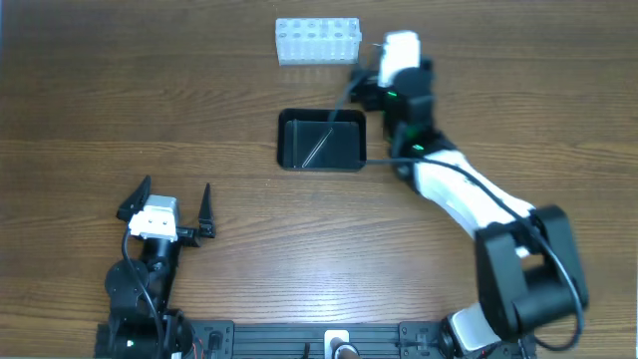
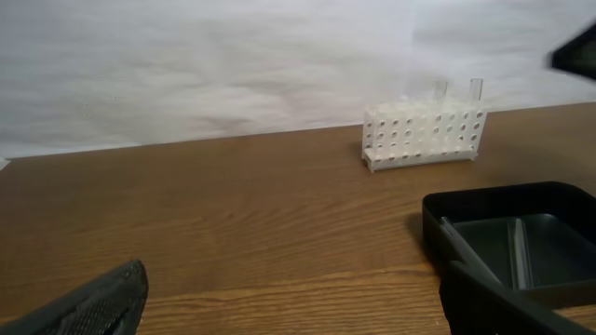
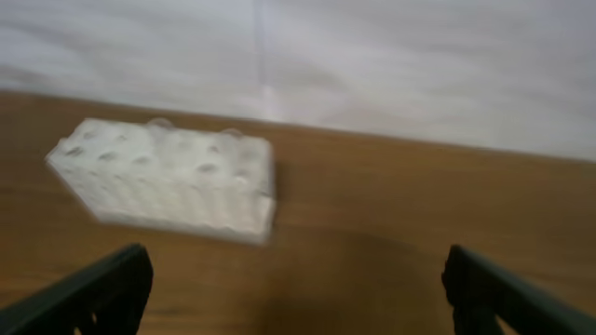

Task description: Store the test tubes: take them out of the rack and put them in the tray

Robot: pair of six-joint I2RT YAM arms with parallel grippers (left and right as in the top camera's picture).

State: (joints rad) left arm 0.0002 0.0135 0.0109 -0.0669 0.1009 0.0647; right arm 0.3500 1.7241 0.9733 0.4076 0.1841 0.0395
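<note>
Across the wooden counter (image 1: 199, 120), the right pincer (image 3: 296, 262) hangs open and empty near the white rack (image 1: 317, 42), while the left pincer (image 1: 175, 185) sits open, well apart. We judge the next pick wants a straight descent over one tube, a pinch near its top, then a vertical pull clear of the hole. The black tray (image 1: 283, 140) holds a lying tube (image 1: 319, 148), flat and slanting across it. Two standing tubes (image 2: 476, 88) rise at the rack's end, long axes vertical.

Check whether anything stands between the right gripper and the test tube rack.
Nothing visible does: only bare wooden table lies between the open right gripper and the white rack. The black tray lies nearer the arm bases.
</note>
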